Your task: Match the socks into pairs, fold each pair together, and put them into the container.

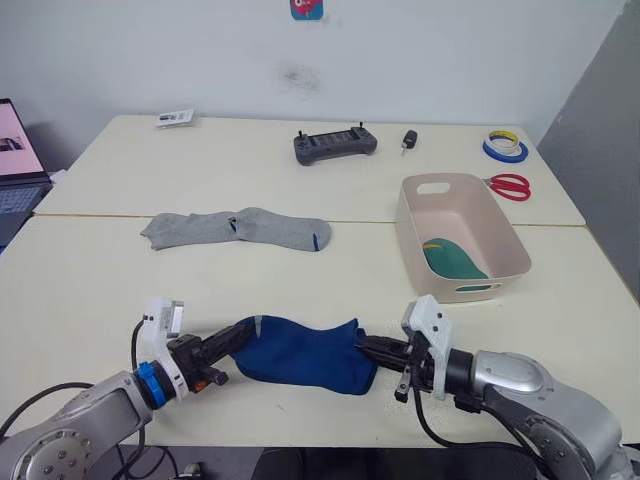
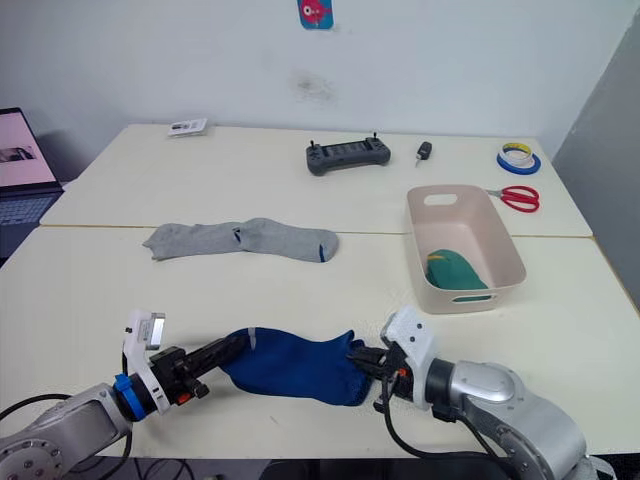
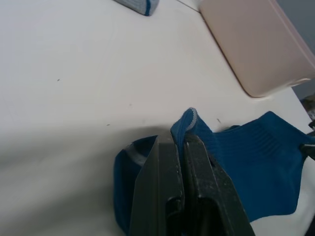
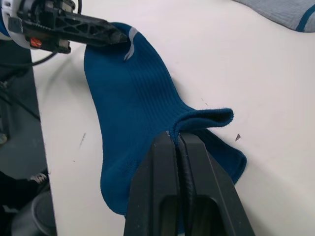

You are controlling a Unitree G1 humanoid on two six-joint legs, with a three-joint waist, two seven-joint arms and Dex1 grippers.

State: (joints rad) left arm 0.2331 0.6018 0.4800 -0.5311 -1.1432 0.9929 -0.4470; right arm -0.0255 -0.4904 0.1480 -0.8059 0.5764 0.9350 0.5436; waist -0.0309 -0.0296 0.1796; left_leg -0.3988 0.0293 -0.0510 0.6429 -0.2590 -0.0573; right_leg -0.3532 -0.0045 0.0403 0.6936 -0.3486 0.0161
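Near the front edge of the bench (image 1: 80,290) lies a sock (image 1: 305,355) — the left gripper (image 1: 235,338) at its left end, the right gripper (image 1: 368,347) at its right. Behind it lies a pair of socks (image 1: 237,230); to the right stands the container (image 1: 458,236) — a sock bundle (image 1: 452,259) inside.

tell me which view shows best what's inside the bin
The right eye view: it looks down into the container, where a green sock bundle lies at its near end. The left eye view shows the same, slightly more side-on. The left wrist view catches just its outer wall.
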